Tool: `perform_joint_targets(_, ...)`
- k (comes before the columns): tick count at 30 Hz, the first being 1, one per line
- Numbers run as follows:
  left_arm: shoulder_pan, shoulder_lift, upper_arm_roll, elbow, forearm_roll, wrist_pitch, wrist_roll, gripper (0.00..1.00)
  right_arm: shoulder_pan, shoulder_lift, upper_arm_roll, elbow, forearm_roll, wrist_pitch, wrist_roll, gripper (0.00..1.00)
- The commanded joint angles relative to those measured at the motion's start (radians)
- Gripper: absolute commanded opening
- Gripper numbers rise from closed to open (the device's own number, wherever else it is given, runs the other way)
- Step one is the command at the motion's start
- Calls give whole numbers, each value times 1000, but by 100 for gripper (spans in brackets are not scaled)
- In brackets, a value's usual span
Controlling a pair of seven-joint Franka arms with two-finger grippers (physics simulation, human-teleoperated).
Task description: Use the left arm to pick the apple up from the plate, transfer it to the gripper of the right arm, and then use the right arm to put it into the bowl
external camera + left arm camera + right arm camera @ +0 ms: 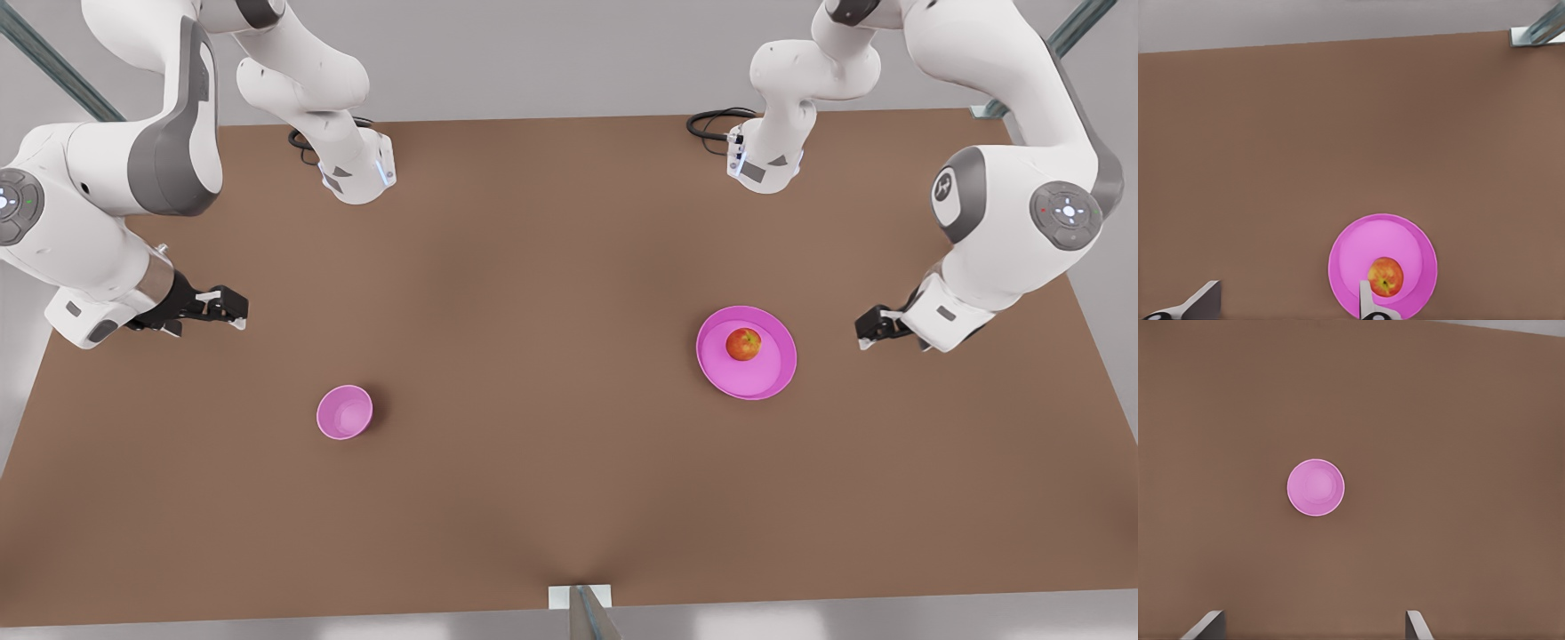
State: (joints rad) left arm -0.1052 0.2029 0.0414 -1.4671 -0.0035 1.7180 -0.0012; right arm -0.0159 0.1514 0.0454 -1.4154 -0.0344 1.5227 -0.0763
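Your left gripper hangs spread and empty beside the plate, where the apple sits untouched. Your right gripper, also spread, waits well apart above the bowl. Pickup, handover and placing all remain.

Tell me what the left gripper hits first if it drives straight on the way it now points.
Probably the plate with the apple: the open left gripper points that way, though depth is uncertain.
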Motion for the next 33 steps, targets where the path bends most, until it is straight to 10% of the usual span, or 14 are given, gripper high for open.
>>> perform_joint_targets(1,-1,-5,0,-7,-1,5,29,100,-4,-1,-2,1,1,1,-17,100)
perform_joint_targets(13,-33,67,-86,-567,-179,584,-315,100,-4,4,2,3,1,1,-20,100)
perform_joint_targets(33,-85,181,-84,-737,-168,706,-313,100,-7,4,2,3,1,1,-25,100)
